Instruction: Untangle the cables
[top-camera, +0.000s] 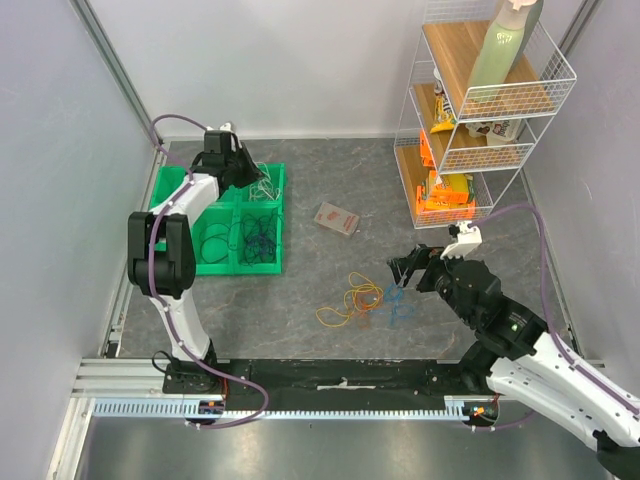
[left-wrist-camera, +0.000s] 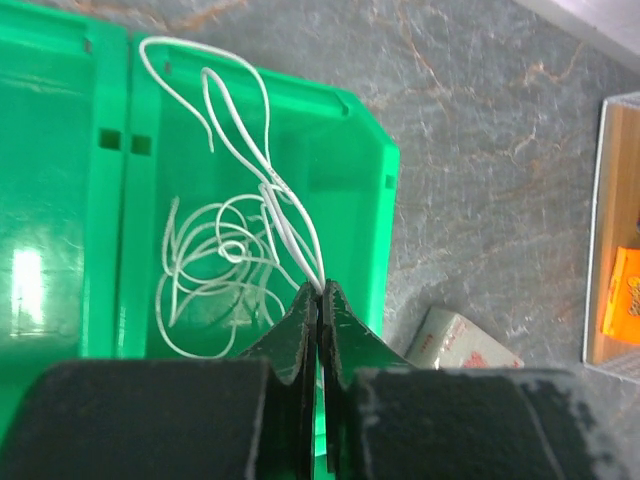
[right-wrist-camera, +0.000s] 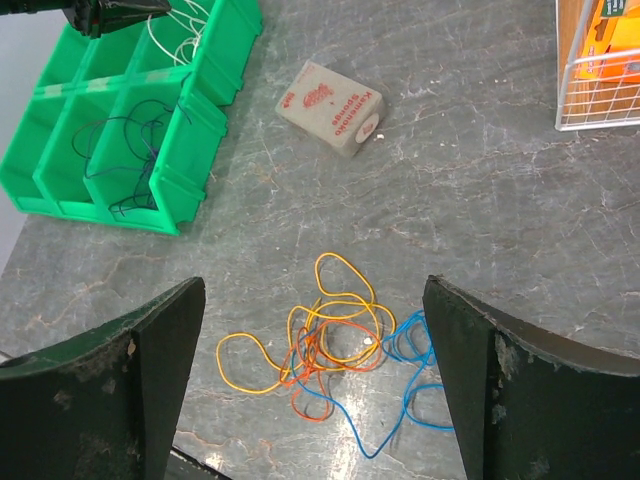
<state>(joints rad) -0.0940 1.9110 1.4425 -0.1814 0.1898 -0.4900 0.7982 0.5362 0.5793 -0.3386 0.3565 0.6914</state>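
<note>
Nearest, the right gripper (top-camera: 403, 270) hangs with its jaws spread wide and nothing between them. The loose tangle of thin yellow, orange-red and blue wire loops (right-wrist-camera: 335, 335) lies just below it on the grey marbled tabletop (right-wrist-camera: 480, 200), so it seems poised to pick out the next strand. Beyond, a small beige sponge packet (right-wrist-camera: 330, 105) lies well apart. Farthest, the left gripper (left-wrist-camera: 318, 290) is pinched tight on a thin white wire (left-wrist-camera: 268, 185). It holds this over a compartment of the green plastic divided bin (left-wrist-camera: 385, 165), probably to drop it with the coiled white wires (left-wrist-camera: 215, 270) lying below. Dark blue wires (right-wrist-camera: 130, 150) lie in another compartment.
</note>
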